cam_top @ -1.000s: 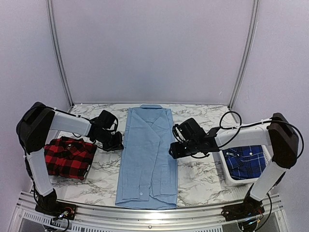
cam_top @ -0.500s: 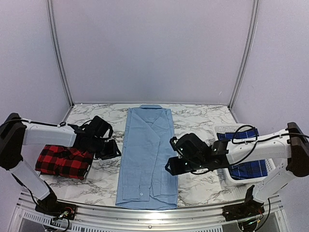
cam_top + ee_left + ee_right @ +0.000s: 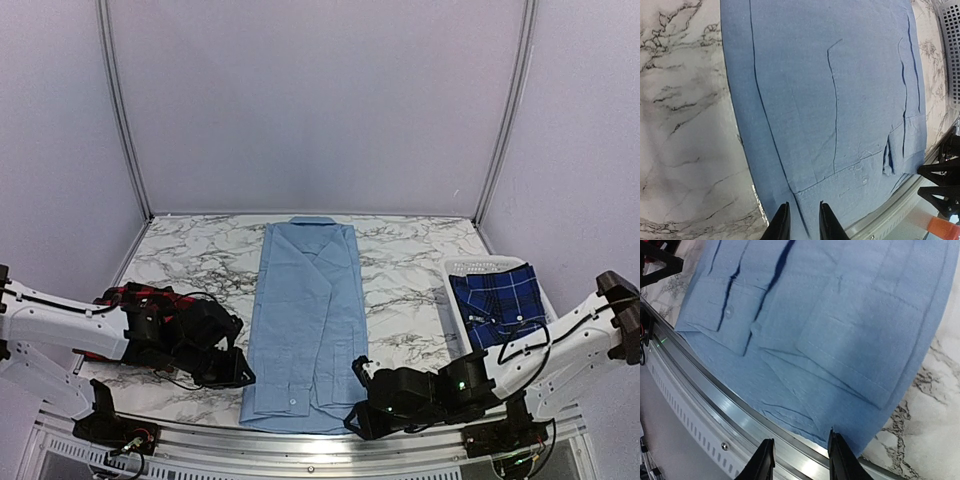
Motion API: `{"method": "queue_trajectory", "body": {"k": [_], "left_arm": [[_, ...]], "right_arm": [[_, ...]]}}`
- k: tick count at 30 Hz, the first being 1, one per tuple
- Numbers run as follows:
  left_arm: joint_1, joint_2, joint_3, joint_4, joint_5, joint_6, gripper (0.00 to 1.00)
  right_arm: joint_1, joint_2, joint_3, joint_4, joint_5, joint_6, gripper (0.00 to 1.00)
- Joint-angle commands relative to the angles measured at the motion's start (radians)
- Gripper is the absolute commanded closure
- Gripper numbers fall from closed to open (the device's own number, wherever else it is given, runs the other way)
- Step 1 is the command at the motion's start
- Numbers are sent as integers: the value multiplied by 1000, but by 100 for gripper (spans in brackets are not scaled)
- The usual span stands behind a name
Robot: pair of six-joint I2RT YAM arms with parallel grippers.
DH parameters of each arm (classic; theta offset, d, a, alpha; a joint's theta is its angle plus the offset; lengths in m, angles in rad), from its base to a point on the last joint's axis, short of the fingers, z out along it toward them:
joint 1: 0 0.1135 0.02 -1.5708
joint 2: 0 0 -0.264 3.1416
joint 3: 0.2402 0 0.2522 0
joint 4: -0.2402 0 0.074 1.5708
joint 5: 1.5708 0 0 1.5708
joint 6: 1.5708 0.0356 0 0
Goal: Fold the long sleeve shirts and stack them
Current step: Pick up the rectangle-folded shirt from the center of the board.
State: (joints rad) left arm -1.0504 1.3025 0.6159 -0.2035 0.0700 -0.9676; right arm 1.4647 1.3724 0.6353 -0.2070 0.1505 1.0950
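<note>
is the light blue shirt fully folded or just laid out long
Partly: the light blue shirt has sleeves folded in but lies full length.

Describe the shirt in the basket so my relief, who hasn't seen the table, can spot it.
Go to the right edge of the marble table, where a white basket sits. The plaid shirt in it is dark blue with thin pale lines, unlike the plain light blue shirt mid-table and the red-and-black check shirt at left.

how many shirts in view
3. The plain light blue cloth shirt lies flat mid-table; the red-and-black check shirt sits left, mostly behind the left arm; the dark blue plaid shirt is in the white basket at right. Others may lie under it.
</note>
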Motion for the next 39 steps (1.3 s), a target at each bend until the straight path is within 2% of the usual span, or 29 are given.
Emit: {"method": "queue_trajectory", "body": {"k": [1, 6, 11, 16, 19, 27, 35, 39], "left_arm": [[-54, -29, -37, -20, -52, -91, 78], [-69, -54, -65, -23, -62, -109, 79], [-71, -89, -71, -51, -62, -106, 78], [-71, -125, -93, -74, -53, -102, 76], [-71, -125, -101, -76, -29, -95, 70], [-70, -112, -105, -75, 7, -70, 58], [-68, -74, -129, -51, 23, -64, 55], [-68, -57, -144, -6, 57, -72, 53]], "right_arm": [[33, 2, -81, 79, 44, 154, 67], [38, 0, -139, 102, 45, 195, 66], [45, -17, -68, 27, 44, 163, 66], [49, -132, -11, -78, 100, 152, 63], [41, -206, -36, -96, 128, 163, 56], [-85, -289, -194, 79, 16, 138, 52], [-186, -267, -243, 196, -71, 100, 51], [-198, -242, -253, 247, -93, 99, 51]]}}
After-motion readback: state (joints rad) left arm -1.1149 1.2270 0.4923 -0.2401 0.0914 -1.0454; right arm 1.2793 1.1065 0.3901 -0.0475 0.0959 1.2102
